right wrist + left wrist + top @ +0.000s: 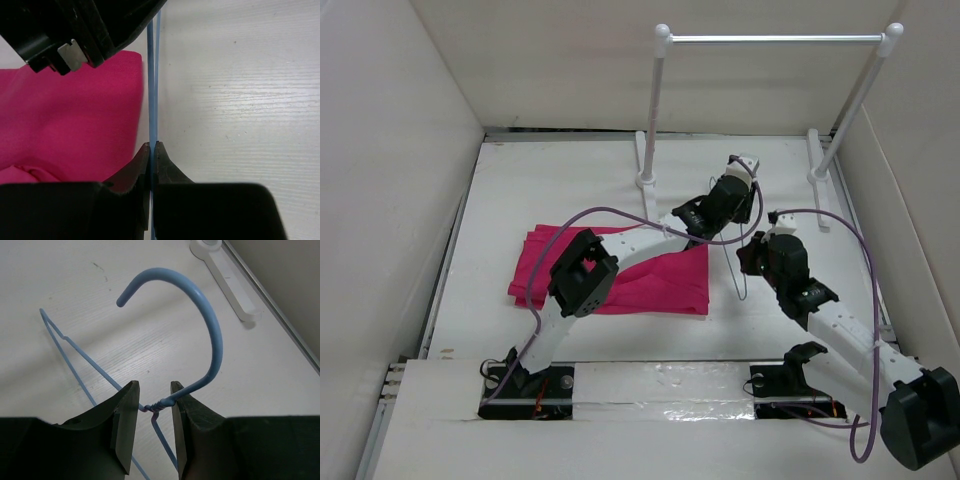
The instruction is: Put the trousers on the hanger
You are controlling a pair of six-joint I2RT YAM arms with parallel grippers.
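Observation:
The magenta trousers (pixel 620 275) lie folded flat on the table, left of centre; their edge also shows in the right wrist view (pixel 75 115). The pale-blue wire hanger (pixel 212 330) sits just right of them, its thin wire faintly visible from above (pixel 740 275). My left gripper (pixel 154 387) is open, its jaws standing on either side of the hanger's twisted neck, and the hook's base rests against the right finger. My right gripper (pixel 151 146) is shut on a straight run of the hanger (pixel 153 90). From above, the left gripper (pixel 748 200) is just beyond the right gripper (pixel 755 255).
A white-posted rack (pixel 655 110) with a silver bar (pixel 775 39) stands at the back; its right foot (pixel 225 275) lies close beyond the hook. White walls enclose the table on three sides. The left arm (pixel 90 25) hangs over the right gripper's view.

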